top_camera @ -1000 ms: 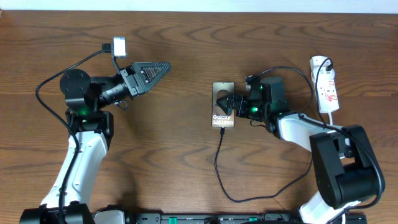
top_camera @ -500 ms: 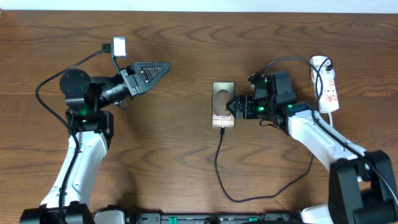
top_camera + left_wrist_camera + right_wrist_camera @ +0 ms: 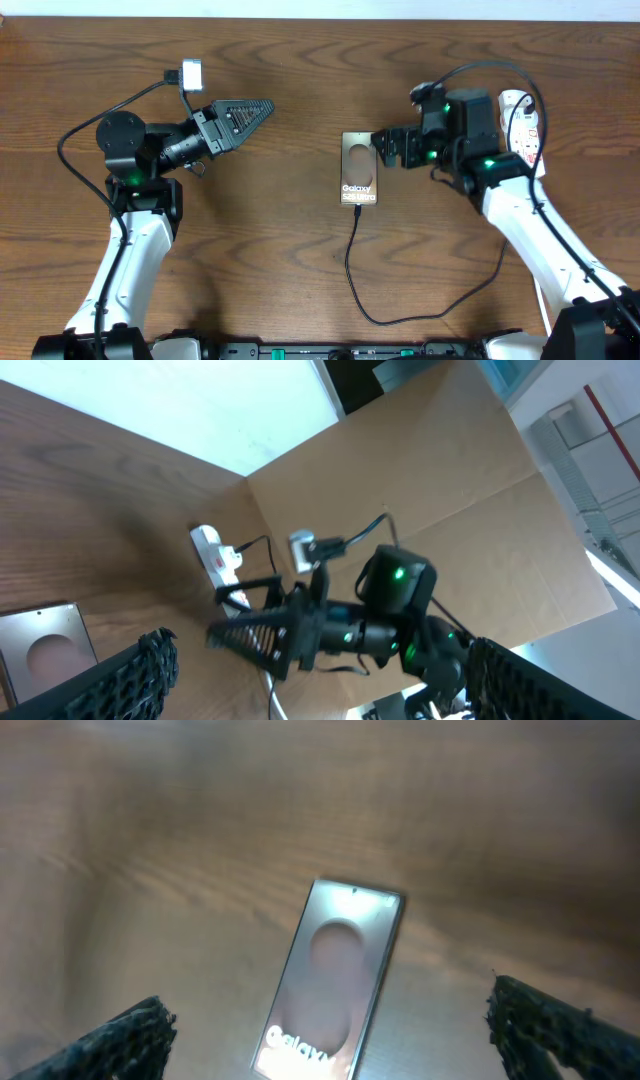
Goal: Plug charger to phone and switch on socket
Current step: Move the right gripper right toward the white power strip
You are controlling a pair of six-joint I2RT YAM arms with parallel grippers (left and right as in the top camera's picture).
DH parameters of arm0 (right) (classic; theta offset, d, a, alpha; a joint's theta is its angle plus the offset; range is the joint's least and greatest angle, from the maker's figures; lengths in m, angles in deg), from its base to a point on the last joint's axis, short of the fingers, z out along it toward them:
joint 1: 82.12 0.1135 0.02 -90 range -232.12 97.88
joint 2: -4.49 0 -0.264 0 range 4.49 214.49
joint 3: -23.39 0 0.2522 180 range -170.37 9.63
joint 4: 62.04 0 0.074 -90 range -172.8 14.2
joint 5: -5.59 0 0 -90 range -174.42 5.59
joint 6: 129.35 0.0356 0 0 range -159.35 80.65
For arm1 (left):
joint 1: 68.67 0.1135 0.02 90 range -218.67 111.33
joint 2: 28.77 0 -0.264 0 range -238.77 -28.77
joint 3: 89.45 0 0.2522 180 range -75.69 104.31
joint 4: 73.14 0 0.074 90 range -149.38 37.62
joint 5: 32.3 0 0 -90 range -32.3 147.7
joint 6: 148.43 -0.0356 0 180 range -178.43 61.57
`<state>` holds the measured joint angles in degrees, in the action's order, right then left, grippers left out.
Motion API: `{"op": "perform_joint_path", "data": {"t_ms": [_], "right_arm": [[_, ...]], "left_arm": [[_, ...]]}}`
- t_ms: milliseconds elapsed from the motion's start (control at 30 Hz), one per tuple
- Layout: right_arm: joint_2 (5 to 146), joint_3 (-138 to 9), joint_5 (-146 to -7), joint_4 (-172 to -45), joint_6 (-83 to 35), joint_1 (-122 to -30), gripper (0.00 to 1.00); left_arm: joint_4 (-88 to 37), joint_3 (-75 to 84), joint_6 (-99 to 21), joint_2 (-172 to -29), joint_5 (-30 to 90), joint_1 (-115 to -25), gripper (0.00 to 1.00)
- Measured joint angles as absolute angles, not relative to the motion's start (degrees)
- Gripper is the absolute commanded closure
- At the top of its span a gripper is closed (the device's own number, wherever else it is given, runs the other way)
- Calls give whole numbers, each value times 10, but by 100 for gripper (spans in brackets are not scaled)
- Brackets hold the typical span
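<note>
r jaws pulled back off phone, wide open, empty | l jaws open, empty, unmoved | charger at phone base

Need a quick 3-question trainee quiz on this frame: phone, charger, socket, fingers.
1. True or false: the right fingers are clamped on the phone.
2. In the overhead view, the charger meets the phone at which edge? A top, B bottom, C left.
3. Fill in: the fingers nearer the socket are the ___ ones.
Key: 1 false, they are spread apart and off it. 2 B. 3 right.
</note>
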<state>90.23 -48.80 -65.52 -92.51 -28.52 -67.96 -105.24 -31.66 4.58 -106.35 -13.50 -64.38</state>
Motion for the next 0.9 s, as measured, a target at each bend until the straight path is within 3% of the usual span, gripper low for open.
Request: {"op": "perform_joint_path", "data": {"t_ms": [467, 900], "right_arm": [[902, -590, -679, -920, -292, -776, 1], [903, -590, -806, -953, -292, -903, 1]], "left_arm": [[-1052, -317, 46, -1063, -135, -644, 7], [-1052, -317, 46, -1063, -135, -644, 7]]}}
